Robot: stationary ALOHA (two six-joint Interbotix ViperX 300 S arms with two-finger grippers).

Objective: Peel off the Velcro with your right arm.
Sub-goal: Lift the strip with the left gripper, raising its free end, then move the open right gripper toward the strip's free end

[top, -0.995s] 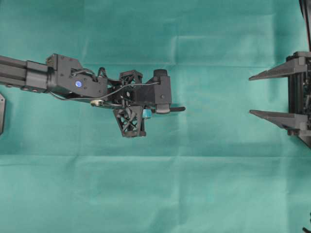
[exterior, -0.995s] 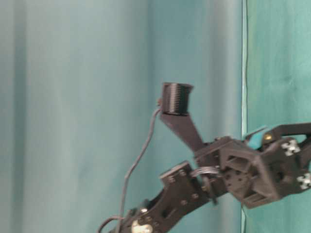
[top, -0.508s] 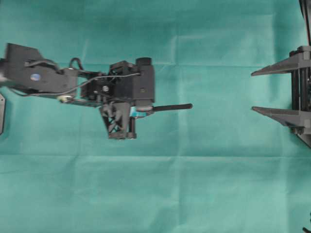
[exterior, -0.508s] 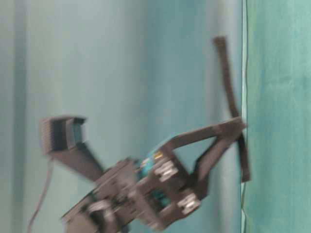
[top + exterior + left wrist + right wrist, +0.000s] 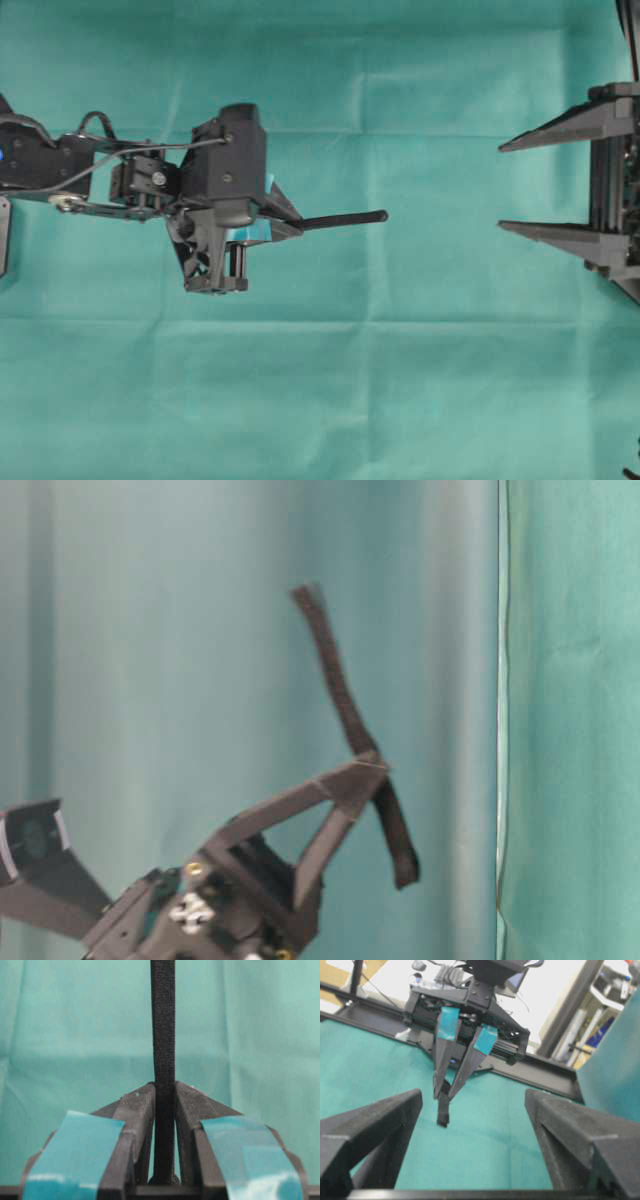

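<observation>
The Velcro [image 5: 345, 217] is pinched between the teal-taped fingers [image 5: 80, 1150] of the left gripper [image 5: 285, 222], held up in the air over the left half of the green-covered table [image 5: 400, 400]. In the left wrist view the strap runs straight up out of the pressed-together jaws, its width clamped flat between them. From the table-level view most of its length sticks out beyond the fingertips and a shorter tail hangs out the other side, so the grip sits partway along, not at an end. In the overhead view the free end points toward the table's right edge.

Over there the right gripper [image 5: 505, 188] waits with its plain black fingers [image 5: 365, 1125] spread wide, well apart from the strap; its own camera looks between them straight at the dangling strap.

To my eye the step in hand is bringing the right gripper in to catch one layer. It should close on the free end only, well clear of the teal fingers. I can't tell from here where the two layers part, so it wants a slow approach, then a steady pull away while the left gripper keeps its pinch.

Compared with a second ago, the left arm has drawn back toward the table's left edge and tipped up, so the strap now shows long instead of as a stub. The right gripper has hardly moved.
</observation>
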